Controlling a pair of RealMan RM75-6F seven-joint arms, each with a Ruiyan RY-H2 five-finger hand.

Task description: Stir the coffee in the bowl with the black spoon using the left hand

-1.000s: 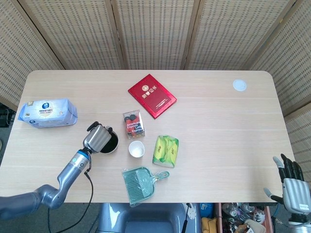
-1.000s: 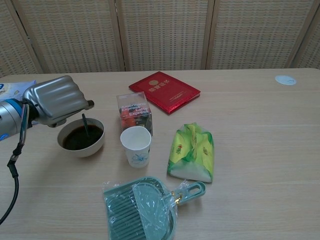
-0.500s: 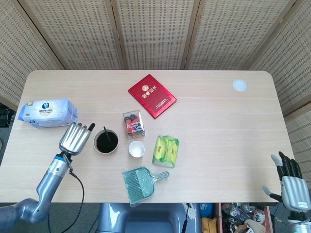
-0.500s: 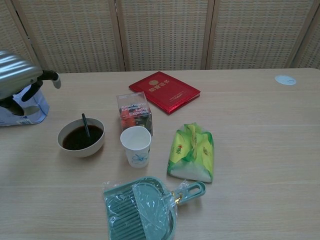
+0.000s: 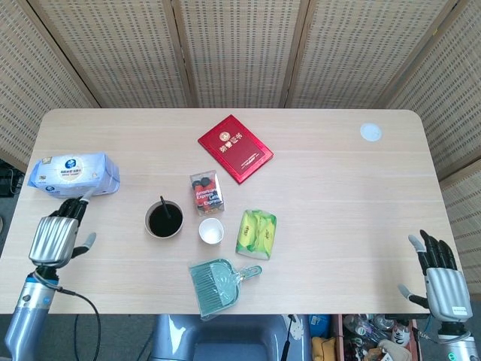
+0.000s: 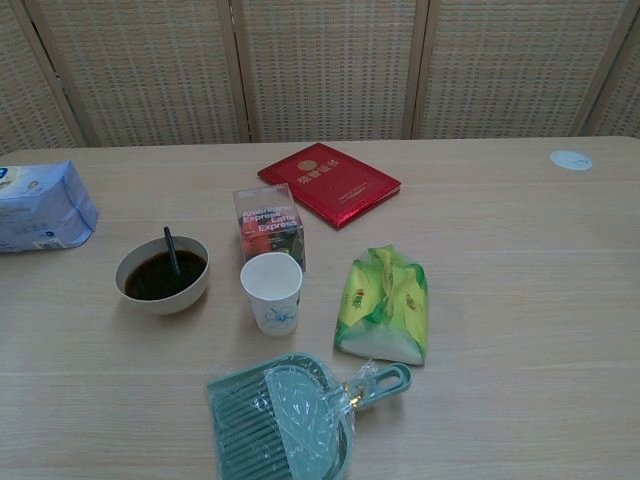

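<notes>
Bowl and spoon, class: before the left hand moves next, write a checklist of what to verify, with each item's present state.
1. Spoon stands in the bowl, handle leaning on the far rim: ok.
2. Coffee is in the bowl, none spilled on the table: ok.
3. Left hand holds the spoon: not ok; it holds nothing, well left of the bowl.
4. Path from hand to bowl is clear: ok.
5. Cup close beside the bowl leaves room: cannot tell.
6. Right hand is out of the way: ok.
</notes>
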